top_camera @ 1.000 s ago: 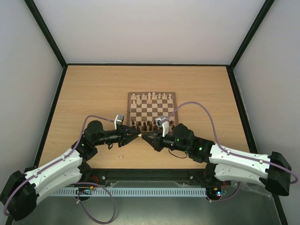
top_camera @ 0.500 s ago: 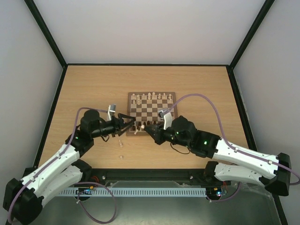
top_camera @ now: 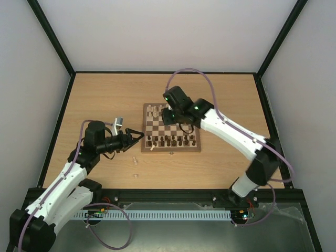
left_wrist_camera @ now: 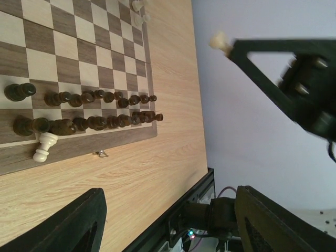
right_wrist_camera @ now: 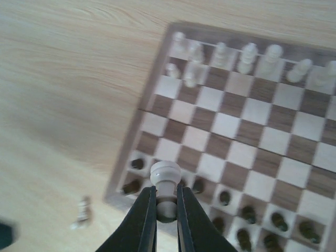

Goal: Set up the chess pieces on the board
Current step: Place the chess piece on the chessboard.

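Observation:
The board point(top_camera: 171, 126) lies mid-table, with dark pieces point(top_camera: 170, 140) filling its two near rows and pale chess pieces point(top_camera: 168, 109) along its far row. My right gripper point(right_wrist_camera: 166, 210) hangs above the board, shut on a pale pawn point(right_wrist_camera: 165, 184) clamped at its stem. That pawn point(left_wrist_camera: 220, 41) also shows in the left wrist view. My left gripper point(top_camera: 140, 136) sits low, just left of the board's near-left corner. It is open, with nothing between its fingers point(left_wrist_camera: 79, 223). One pale piece point(left_wrist_camera: 44, 147) lies on its side on the board's near border.
A small pale piece point(top_camera: 135, 158) lies on the table in front of the board's left corner, blurred as a pale piece point(right_wrist_camera: 82, 212) in the right wrist view. A metal clasp point(left_wrist_camera: 101, 154) sticks out of the board's near edge. Black frame rails edge the table.
The two grippers met tip to tip at the board's near-left corner. My left gripper opened and drew back left. My right arm swung up over the board with the pale pawn.

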{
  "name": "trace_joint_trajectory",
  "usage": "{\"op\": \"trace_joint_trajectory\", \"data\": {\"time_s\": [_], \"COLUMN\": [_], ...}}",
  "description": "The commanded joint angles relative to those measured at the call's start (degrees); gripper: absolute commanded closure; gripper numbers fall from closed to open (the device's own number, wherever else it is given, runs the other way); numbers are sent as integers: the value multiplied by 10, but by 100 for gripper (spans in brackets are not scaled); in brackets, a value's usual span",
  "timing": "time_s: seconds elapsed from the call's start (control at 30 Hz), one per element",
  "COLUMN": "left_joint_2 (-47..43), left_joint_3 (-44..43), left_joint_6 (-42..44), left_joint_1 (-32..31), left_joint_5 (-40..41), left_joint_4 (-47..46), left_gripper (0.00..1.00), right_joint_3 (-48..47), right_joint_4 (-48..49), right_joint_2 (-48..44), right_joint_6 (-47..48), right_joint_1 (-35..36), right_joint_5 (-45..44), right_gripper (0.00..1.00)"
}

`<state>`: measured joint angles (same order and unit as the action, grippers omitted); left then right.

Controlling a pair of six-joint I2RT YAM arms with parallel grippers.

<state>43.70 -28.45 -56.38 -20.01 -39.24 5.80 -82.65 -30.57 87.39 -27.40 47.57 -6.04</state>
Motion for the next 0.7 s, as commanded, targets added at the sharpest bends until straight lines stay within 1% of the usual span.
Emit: {"op": "trace_joint_trajectory", "data": {"time_s": [0.0,0.03,0.27,0.47,0.67], "left_joint_2": [1,1,-1,10,19], "left_joint_3": [8,8,17,22,22], "left_joint_6": [39,43,64,80,88], "left_joint_1": [11,14,29,47,60], "left_joint_5": [-37,-39,-59,-78,-86], "left_joint_4": [22,26,36,38,38], "left_gripper": [30,30,30,30,31], "right_joint_3": [-76,-97,-162,-215,-239], "right_joint_4": [-161,-173,-220,-234,-235], "right_joint_2": [97,118,234,294,335], "right_joint_6": [45,45,60,74,85], "right_joint_1": [-37,-46,-116,-140,-159], "right_joint_5": [-57,-68,-85,-74,-64], "right_gripper": [97,97,98,97,97]}}
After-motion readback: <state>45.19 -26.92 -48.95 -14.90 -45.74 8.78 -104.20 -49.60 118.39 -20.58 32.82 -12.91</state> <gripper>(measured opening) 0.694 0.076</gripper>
